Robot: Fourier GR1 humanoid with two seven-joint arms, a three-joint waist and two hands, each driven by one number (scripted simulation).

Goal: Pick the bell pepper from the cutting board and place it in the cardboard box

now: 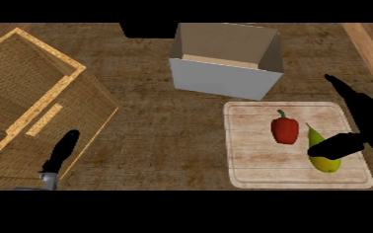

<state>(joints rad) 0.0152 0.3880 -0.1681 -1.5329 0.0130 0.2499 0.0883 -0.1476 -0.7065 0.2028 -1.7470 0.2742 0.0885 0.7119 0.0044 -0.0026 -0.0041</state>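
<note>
Head view: we see the bell pepper (285, 130) on the cutting board (255, 148), untouched. Our right hand (348, 128) hovers open over a pear (322, 153); our left hand (62, 153) rests open.

Left hand (62, 150) black, slim, on grey metallic wrist; right hand (348, 123) black, glossy fingers

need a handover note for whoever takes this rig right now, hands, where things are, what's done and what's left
Left hand: open, resting at the lower left beside the wicker basket, holding nothing.
Right hand: open, holding nothing, at the right end of the cutting board, thumb across the pear.
Bell pepper: on the cutting board, just left of the pear, not gripped.
Cardboard box: open-topped, behind the board.
Done: nothing yet; the right hand is close to the pepper.
Left: grasp the pepper, not the pear, lift it, and place it in the box.
</note>
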